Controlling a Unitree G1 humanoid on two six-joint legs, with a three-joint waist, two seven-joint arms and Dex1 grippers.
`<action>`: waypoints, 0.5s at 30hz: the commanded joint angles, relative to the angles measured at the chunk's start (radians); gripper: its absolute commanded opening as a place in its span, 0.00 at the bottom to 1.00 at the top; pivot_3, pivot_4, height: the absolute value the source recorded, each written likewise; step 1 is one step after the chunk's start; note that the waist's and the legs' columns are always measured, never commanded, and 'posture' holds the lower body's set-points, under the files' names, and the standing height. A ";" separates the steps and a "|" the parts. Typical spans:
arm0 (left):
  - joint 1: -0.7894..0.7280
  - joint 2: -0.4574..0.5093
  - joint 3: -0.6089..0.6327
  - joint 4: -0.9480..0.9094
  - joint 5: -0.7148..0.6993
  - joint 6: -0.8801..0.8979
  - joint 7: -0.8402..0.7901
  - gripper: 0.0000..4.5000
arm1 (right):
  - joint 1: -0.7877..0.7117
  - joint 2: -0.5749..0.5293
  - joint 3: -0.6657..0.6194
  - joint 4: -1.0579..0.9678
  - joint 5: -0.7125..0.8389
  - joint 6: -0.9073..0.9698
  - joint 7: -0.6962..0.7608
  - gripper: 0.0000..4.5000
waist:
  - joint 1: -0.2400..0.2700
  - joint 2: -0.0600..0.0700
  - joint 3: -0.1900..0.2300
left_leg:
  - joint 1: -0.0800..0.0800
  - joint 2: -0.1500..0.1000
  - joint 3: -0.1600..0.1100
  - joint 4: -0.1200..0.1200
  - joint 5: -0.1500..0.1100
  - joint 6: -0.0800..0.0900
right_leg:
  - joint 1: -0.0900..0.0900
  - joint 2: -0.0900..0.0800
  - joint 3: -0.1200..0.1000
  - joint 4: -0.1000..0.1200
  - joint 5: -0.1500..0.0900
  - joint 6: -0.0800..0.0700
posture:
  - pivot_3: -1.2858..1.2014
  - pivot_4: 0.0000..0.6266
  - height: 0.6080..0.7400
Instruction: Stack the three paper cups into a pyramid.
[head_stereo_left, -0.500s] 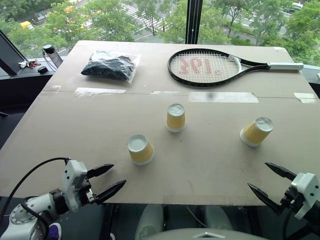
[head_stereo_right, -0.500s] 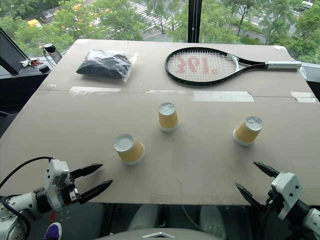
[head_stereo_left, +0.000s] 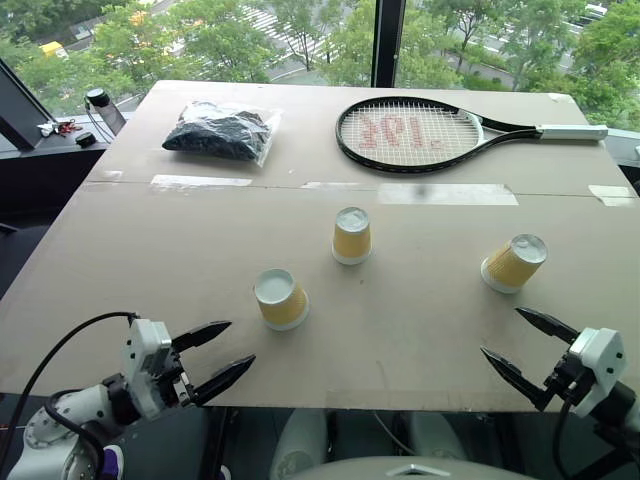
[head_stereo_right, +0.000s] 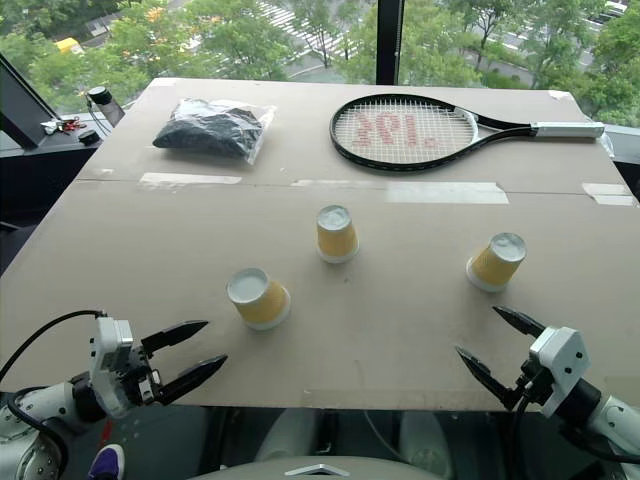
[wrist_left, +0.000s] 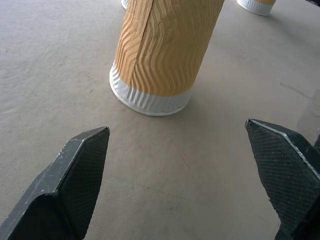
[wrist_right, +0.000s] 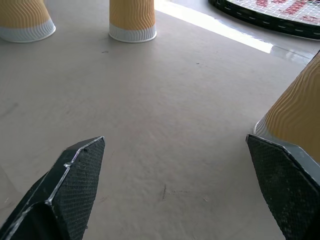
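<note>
1. From the head camera I see three small tapered paper cups with wavy yellow-orange sides and white rims, all upside down on the flat beige board worktop (head_stereo_left: 420, 330), none of them stacked.
2. The left cup (head_stereo_left: 281, 299) sits nearest my left arm, leaning slightly; the middle cup (head_stereo_left: 351, 236) stands further back near the worktop's centre; the right cup (head_stereo_left: 514, 263) is off to the right, tilted a little. The three are well apart from one another.
3. My left tool (head_stereo_left: 221, 356) hovers at the near edge of the worktop, its two black fingers spread wide with nothing between them. It points toward the left cup, near it but not touching.
4. In the left wrist view that cup (wrist_left: 162, 52) rises just beyond the fingertips (wrist_left: 82, 165), white rim down on the board.
5. My right tool (head_stereo_left: 516, 344) hovers at the near right edge, fingers equally wide apart and empty, near the right cup and short of contact.
6. The right wrist view shows the right cup (wrist_right: 297, 117) beside one fingertip, with the other two cups farther across the board.
7. At the back of the worktop lie a black-framed tennis racket with red-marked strings (head_stereo_left: 420, 132) and a clear plastic bag of dark material (head_stereo_left: 222, 131). Strips of clear tape (head_stereo_left: 445, 194) run across the board's seam.
</note>
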 joint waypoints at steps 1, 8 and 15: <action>0.015 0.002 0.032 -0.010 -0.050 -0.049 -0.067 1.00 | -0.036 0.020 0.000 -0.027 0.027 0.027 -0.047 1.00 | -0.001 0.000 0.000 | 0.000 0.000 0.000 0.000 0.000 0.000 | 0.000 0.000 0.000 0.000 0.000 0.000 | 0.52 0.24 1.00; 0.048 0.014 0.030 -0.028 -0.061 -0.058 -0.115 1.00 | -0.172 0.073 -0.046 -0.012 0.039 0.144 -0.247 1.00 | -0.002 0.000 0.000 | 0.000 0.000 0.000 0.000 0.000 0.000 | 0.000 0.000 0.000 0.000 0.000 0.000 | 0.52 0.24 1.00; 0.051 0.020 0.033 -0.052 -0.081 -0.056 -0.134 1.00 | -0.294 0.071 -0.058 0.015 0.026 0.252 -0.360 1.00 | -0.002 0.000 0.000 | 0.000 0.000 0.000 0.000 0.000 0.000 | 0.000 0.001 0.000 0.001 0.000 0.000 | 0.52 0.24 1.00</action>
